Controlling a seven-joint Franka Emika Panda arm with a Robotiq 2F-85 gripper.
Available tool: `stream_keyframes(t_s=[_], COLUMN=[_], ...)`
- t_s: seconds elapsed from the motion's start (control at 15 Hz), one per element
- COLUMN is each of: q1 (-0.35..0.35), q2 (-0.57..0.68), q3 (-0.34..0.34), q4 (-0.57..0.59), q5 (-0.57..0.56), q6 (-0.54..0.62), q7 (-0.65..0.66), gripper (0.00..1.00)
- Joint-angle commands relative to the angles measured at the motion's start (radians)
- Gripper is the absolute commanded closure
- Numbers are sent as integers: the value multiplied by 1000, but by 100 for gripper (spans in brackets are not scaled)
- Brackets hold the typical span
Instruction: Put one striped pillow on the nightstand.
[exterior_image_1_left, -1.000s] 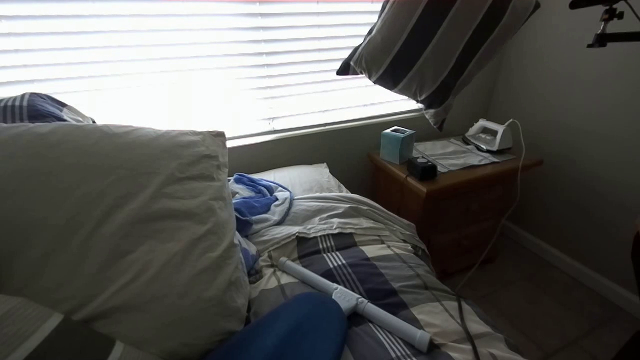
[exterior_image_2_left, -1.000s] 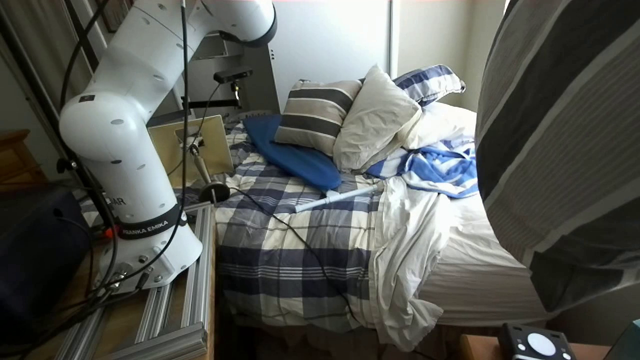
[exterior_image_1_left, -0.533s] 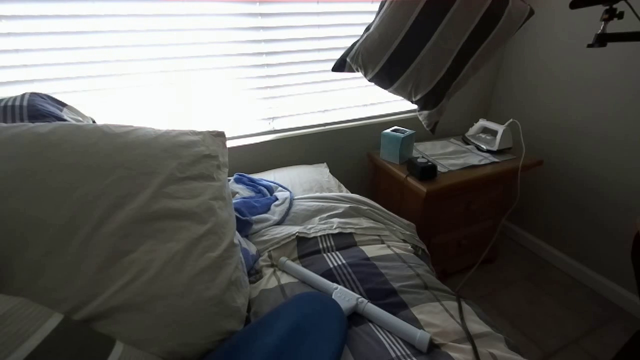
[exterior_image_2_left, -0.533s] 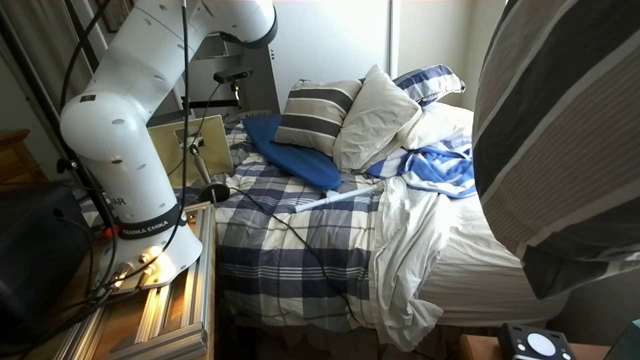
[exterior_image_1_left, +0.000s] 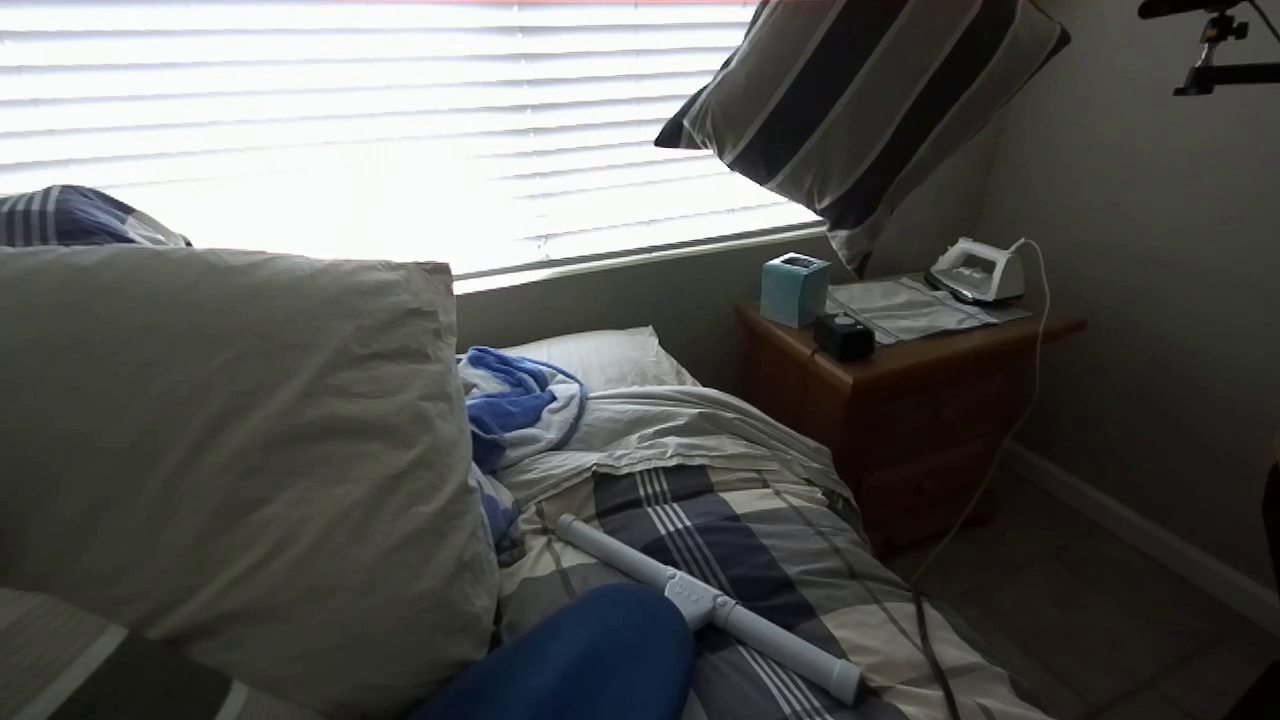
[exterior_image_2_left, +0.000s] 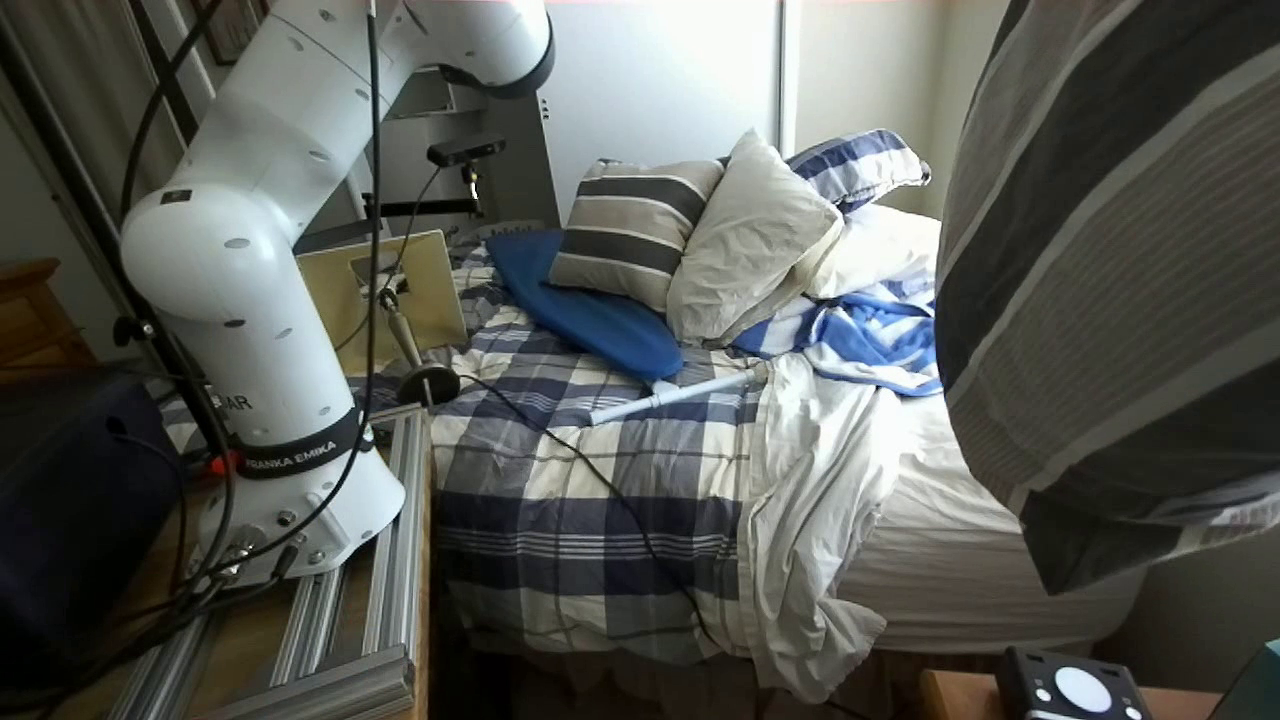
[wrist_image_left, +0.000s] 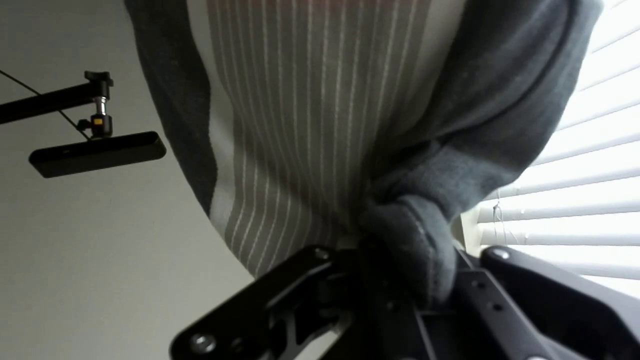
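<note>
A striped pillow with dark and grey-beige bands hangs tilted in the air, in both exterior views (exterior_image_1_left: 870, 100) (exterior_image_2_left: 1110, 300). Its lower corner hangs near the level of the nightstand (exterior_image_1_left: 930, 355) top, overlapping its back edge in the picture; I cannot tell the true gap. In the wrist view my gripper (wrist_image_left: 415, 250) is shut on a dark corner of this striped pillow (wrist_image_left: 320, 110). The gripper is out of view in both exterior views. Only a strip of the nightstand (exterior_image_2_left: 965, 695) shows at an exterior view's bottom edge. Another striped pillow (exterior_image_2_left: 632, 230) rests on the bed.
On the nightstand stand a teal box (exterior_image_1_left: 795, 290), a small black device (exterior_image_1_left: 843, 337), a cloth (exterior_image_1_left: 905, 308) and a white iron (exterior_image_1_left: 978, 270) with a cord. A window with blinds (exterior_image_1_left: 400, 130) lies behind. The bed holds a cream pillow (exterior_image_2_left: 750, 240) and blue board (exterior_image_2_left: 590, 310).
The held striped pillow has shifted a little to the left in both exterior views. Its lower corner has dropped slightly in the view with the window. The other things have stayed put.
</note>
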Motion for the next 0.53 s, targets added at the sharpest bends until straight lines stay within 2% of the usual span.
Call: stream_keyframes(t_s=[0.0, 0.47], q1=[-27, -126], q2=[20, 72], q3=[-7, -14], q4=[2, 21], q5=[0, 12], q6=[-12, -20], q7=[4, -5], gripper=[97, 97])
